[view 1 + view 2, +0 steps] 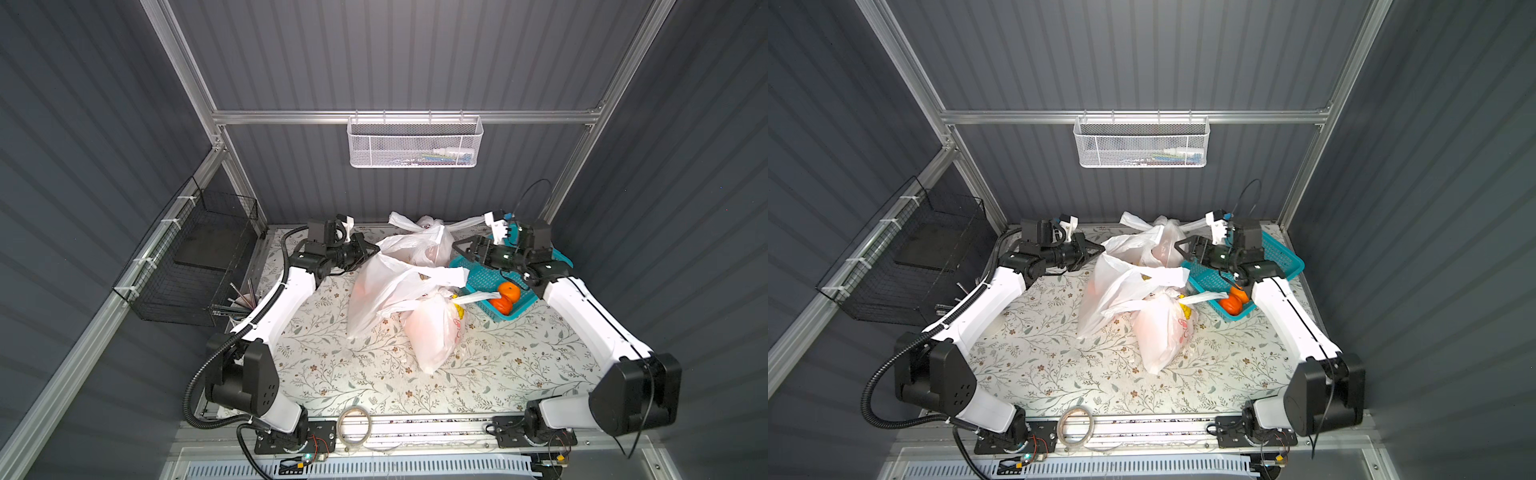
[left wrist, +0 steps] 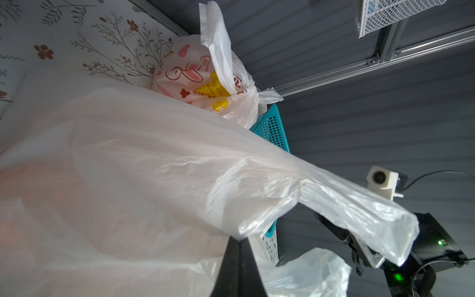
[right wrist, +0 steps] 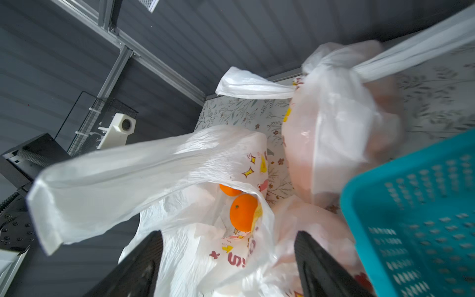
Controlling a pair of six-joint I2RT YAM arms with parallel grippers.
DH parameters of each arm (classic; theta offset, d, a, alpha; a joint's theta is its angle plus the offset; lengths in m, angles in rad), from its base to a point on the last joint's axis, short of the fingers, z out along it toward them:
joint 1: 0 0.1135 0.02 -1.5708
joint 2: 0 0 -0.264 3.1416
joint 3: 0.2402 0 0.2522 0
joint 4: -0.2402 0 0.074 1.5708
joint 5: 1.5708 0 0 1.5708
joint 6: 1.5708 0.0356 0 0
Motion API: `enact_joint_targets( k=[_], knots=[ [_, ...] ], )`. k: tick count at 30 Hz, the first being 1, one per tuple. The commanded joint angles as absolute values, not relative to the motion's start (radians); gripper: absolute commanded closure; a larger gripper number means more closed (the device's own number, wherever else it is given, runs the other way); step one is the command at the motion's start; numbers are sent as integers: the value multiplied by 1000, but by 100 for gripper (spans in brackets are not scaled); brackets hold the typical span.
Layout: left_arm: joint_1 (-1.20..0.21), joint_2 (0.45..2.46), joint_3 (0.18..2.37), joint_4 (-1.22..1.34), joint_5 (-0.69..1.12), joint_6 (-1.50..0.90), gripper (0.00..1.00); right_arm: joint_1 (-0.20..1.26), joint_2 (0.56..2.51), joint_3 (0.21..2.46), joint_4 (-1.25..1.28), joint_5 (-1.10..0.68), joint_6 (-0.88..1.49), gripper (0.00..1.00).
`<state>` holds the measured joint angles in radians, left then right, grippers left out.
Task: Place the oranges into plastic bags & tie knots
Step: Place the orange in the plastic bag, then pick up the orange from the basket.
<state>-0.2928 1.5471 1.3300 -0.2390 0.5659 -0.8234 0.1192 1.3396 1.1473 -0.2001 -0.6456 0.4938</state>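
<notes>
Three printed white plastic bags lie mid-table. The back bag (image 1: 430,245) and the front bag (image 1: 434,332) are closed with knots (image 1: 441,227) (image 1: 457,297). The middle bag (image 1: 386,291) (image 1: 1113,286) stands open, two oranges (image 3: 243,212) showing inside its mouth. My left gripper (image 1: 376,249) (image 2: 240,240) is shut on this bag's rim, holding it up. My right gripper (image 1: 456,245) (image 3: 228,259) is open just over the bag's mouth, its fingers (image 3: 144,259) apart with nothing between them. A loose handle strip (image 3: 102,174) hangs across. Two more oranges (image 1: 507,297) (image 1: 1235,301) lie in the teal basket (image 1: 478,276).
A black wire basket (image 1: 195,257) hangs on the left wall, with pens (image 1: 243,299) below it. A white mesh basket (image 1: 415,143) hangs on the back rail. A tape roll (image 1: 353,424) lies at the front edge. The floral cloth (image 1: 353,374) covers the table.
</notes>
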Motion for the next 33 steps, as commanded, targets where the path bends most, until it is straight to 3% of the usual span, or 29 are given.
enact_joint_targets(
  k=[1, 7, 12, 24, 33],
  knots=[
    [-287, 1552, 1323, -226, 572, -831, 100, 41, 1316, 1127, -351, -553, 387, 15],
    [-287, 1540, 1315, -227, 571, -823, 100, -30, 1457, 1292, -720, -173, 148, 13],
    [-287, 1529, 1309, -238, 573, -813, 100, -60, 1622, 1397, -853, -18, 83, 13],
    [-287, 1520, 1308, -252, 571, -802, 100, -61, 1942, 1559, -925, 28, 59, 5],
    [-287, 1524, 1313, -256, 567, -801, 100, -60, 2057, 1572, -949, -6, 69, 15]
  ],
)
